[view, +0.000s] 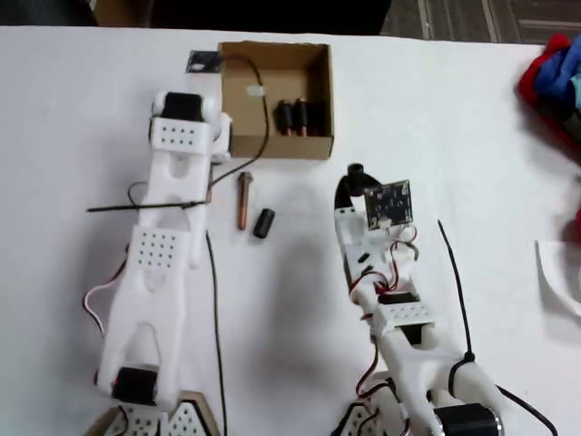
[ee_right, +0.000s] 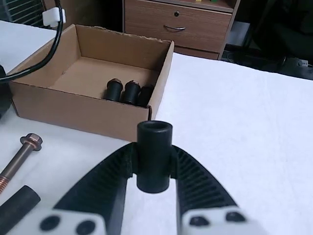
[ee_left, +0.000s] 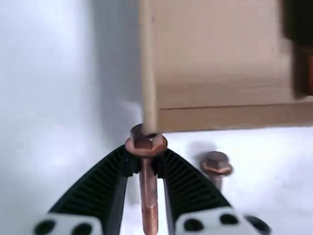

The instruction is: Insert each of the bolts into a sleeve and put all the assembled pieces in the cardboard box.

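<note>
Left gripper [ee_left: 145, 159] is pinching a bolt [ee_left: 148, 196] by the box [view: 272, 145].
Right gripper [ee_right: 154, 159], at the box's five o'clock, is pinching a sleeve [ee_right: 154, 139].

Copper-coloured bolt [ee_left: 148, 196], matte black sleeve [ee_right: 154, 156], plain brown cardboard box [view: 272, 146], white table [view: 472, 145], white arms [view: 154, 254]

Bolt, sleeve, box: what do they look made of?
Bolt: metal, probably copper-plated steel; glossy reddish sheen, hex flange head.
Sleeve: matte black, plastic or rubber; the look leaves it open.
Box: plain brown cardboard, unfinished; dull walls, thin raw edges.
</note>
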